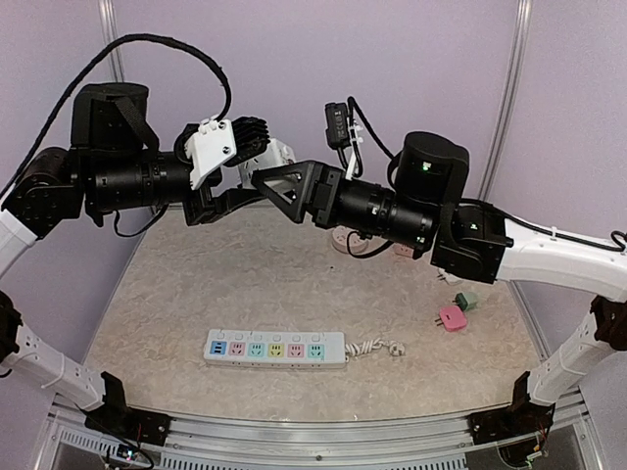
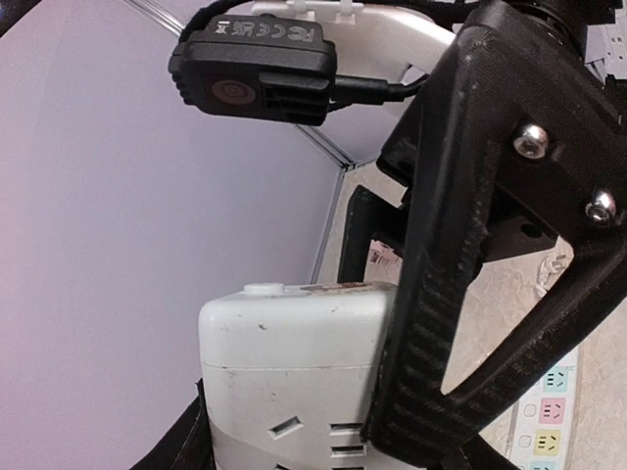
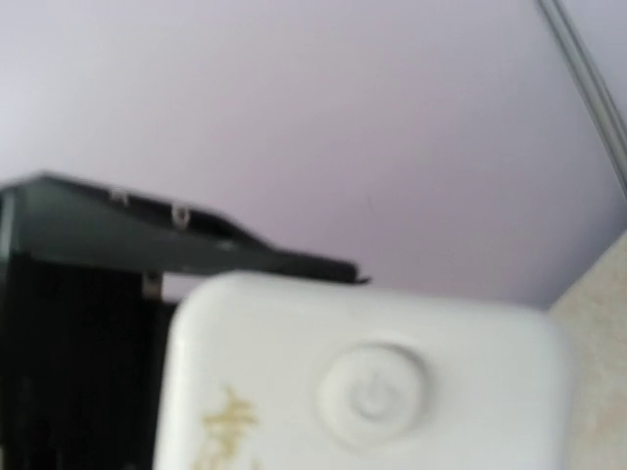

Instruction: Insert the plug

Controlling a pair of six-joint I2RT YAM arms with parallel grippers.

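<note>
Both arms are raised above the table and meet in the middle. A white socket cube [image 1: 278,155] hangs between them, with my left gripper [image 1: 260,168] shut on it. In the left wrist view the cube [image 2: 294,362] shows its slots, and a black triangular finger [image 2: 460,294] of my right gripper [image 1: 274,178] lies against its side. The right wrist view shows the cube's button face [image 3: 367,392]; whether those jaws grip it is not visible. A pink plug [image 1: 452,316] and a green plug [image 1: 467,300] lie on the table at the right.
A white power strip [image 1: 275,349] with coloured sockets lies near the table's front edge, its coiled cord [image 1: 377,347] to its right. A round white object [image 1: 345,241] sits behind the right arm. Purple walls close the back and sides.
</note>
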